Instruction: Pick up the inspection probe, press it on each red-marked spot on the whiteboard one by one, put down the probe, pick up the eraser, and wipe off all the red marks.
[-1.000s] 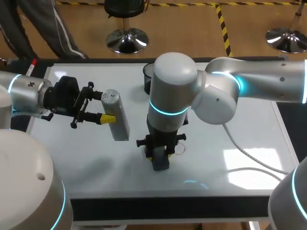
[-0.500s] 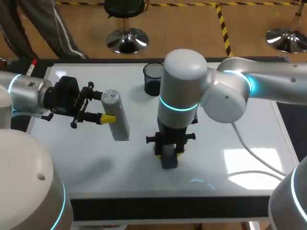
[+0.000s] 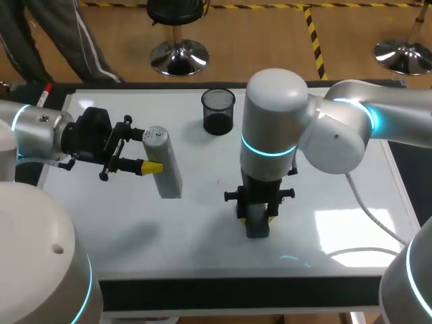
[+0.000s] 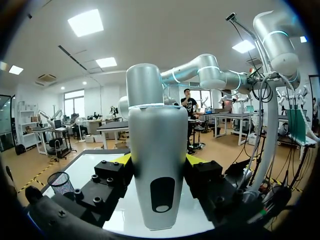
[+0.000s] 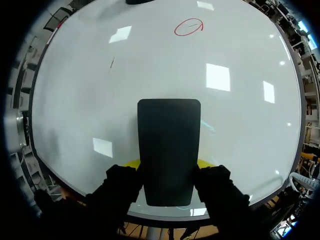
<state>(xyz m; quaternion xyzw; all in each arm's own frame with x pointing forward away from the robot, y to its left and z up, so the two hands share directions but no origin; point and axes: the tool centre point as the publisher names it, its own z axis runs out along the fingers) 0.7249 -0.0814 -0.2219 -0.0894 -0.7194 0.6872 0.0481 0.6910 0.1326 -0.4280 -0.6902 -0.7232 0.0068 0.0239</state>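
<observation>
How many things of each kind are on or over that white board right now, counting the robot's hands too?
Robot hands: 2 (left hand, right hand)
Silver probe: 1
Black eraser: 1
Black mesh cup: 1
Red circle drawn on the board: 1 in view
Total: 6

The left gripper (image 4: 160, 161) clamps the grey inspection probe (image 4: 159, 145) between its yellow tips; the whiteboard (image 4: 97, 162) lies beneath; a black mesh cup (image 4: 61, 183) stands beside the gripper; the right arm (image 4: 210, 76) arches beyond.
</observation>
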